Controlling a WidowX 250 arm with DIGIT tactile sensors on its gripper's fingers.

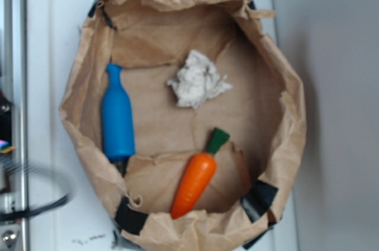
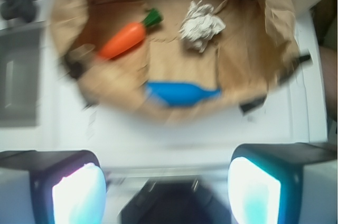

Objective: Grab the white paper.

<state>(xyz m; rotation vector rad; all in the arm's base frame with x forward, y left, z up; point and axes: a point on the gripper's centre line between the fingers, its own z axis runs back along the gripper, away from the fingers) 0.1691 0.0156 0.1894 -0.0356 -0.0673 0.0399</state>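
The white paper (image 1: 197,79) is a crumpled off-white wad lying inside the brown paper bag (image 1: 284,144), near its middle back. It also shows in the wrist view (image 2: 201,24) at the top, right of centre. My gripper (image 2: 166,192) is open and empty, its two pads wide apart at the bottom of the wrist view. It hangs high over the white surface outside the bag, well away from the paper. The gripper does not show in the exterior view.
An orange carrot (image 1: 195,180) and a blue bottle (image 1: 117,118) also lie in the bag; both show in the wrist view, carrot (image 2: 124,40), bottle (image 2: 179,93). The bag's rolled walls rise around them. It rests on a white surface (image 1: 53,38). Black cables (image 1: 35,206) lie at left.
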